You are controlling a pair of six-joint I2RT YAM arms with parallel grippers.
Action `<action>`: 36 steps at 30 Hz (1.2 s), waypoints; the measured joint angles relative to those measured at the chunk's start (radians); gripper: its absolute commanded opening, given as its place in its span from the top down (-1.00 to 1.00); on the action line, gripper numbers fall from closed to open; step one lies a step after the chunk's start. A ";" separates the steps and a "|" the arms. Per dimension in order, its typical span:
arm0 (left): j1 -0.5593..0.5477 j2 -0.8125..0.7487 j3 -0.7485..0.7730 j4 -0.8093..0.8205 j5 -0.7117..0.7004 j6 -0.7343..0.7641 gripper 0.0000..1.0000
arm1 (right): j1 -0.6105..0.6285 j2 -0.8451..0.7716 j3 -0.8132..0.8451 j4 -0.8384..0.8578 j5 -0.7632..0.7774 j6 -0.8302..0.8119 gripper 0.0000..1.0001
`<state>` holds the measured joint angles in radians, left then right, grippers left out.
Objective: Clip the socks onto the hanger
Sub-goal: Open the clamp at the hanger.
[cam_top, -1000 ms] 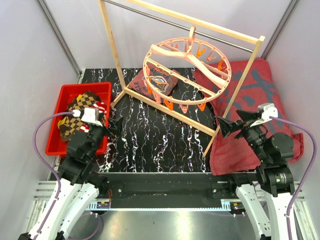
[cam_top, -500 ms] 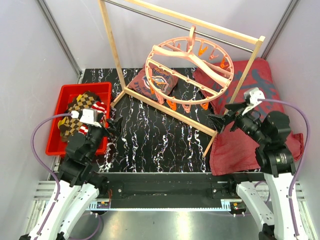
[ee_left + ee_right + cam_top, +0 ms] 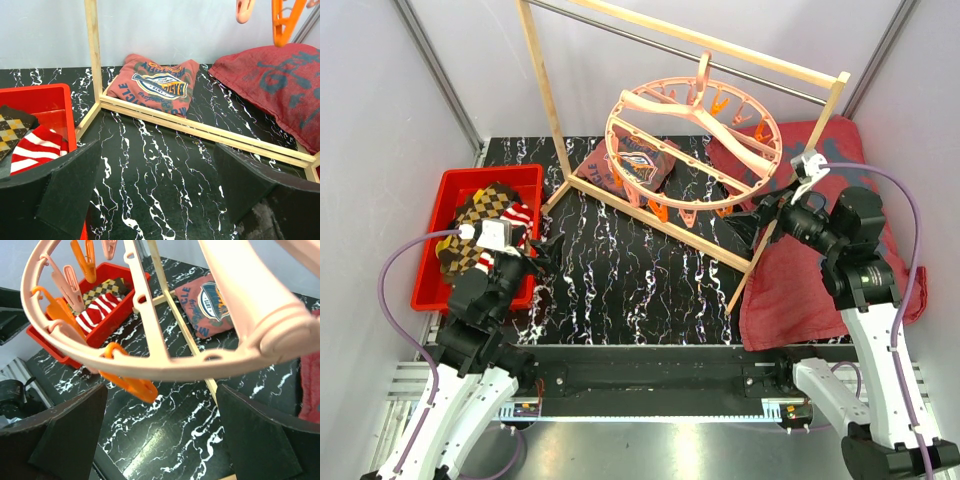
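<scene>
**A:** What did the picture show, and which step was under way?

**B:** Two robot arms stood over a black marbled tabletop point(image 3: 620, 270). I judged it to be the opening step, since no sock was clipped or held. The left gripper point(image 3: 545, 262) had its jaws spread wide and empty. So did the right gripper point(image 3: 757, 222).

**A:** Where were the socks?

**B:** The socks point(image 3: 485, 225) lay heaped in a red bin point(image 3: 430, 250), just beside the left gripper on its left. A red-and-white striped sock point(image 3: 35, 147) and a brown argyle sock point(image 3: 480, 205) lay on top.

**A:** And the hanger?

**B:** The hanger point(image 3: 190, 371), a round salmon-pink ring, hung from a wooden rack point(image 3: 545, 90). Its rim curved just above and ahead of the right gripper. One orange clip point(image 3: 132, 385) dangled near the right gripper's left finger, without touching it.

**A:** What would the next move call for?

**B:** Probably the left gripper would need to turn left, dip into the bin and pinch one sock by its edge. The right gripper seemed placed to steady the ring or work a clip.

**A:** Could any writing be read?

**B:** A folded red T-shirt point(image 3: 638, 165), well ahead of the left gripper, carried a blue and orange printed badge with arched lettering. The letters "CLE" showed clearly. A dark red cloth point(image 3: 840, 170) under the right gripper bore large grey-blue marks that could not be read.
</scene>
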<state>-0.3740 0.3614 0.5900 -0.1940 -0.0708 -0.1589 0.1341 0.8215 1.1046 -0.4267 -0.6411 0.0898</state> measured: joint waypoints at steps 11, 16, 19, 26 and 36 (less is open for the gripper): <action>0.000 0.000 0.000 0.000 0.004 0.000 -0.98 | 0.161 0.025 0.003 0.058 0.132 0.004 -0.90; 0.000 0.000 0.000 0.000 0.005 -0.004 -0.98 | 0.188 0.007 0.000 0.098 0.233 0.000 -0.82; 0.000 0.000 0.000 0.000 0.007 -0.006 -0.98 | 0.212 0.004 0.000 0.117 0.274 -0.003 -0.80; 0.000 0.000 0.000 0.000 0.008 -0.007 -0.98 | 0.315 0.006 -0.028 0.146 0.403 -0.026 -0.78; 0.000 0.000 0.000 0.000 0.008 -0.007 -0.98 | 0.436 0.006 -0.061 0.160 0.569 -0.075 -0.75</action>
<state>-0.3740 0.3611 0.5900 -0.1940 -0.0631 -0.1661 0.5705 0.8276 1.0439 -0.2665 -0.0723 0.0147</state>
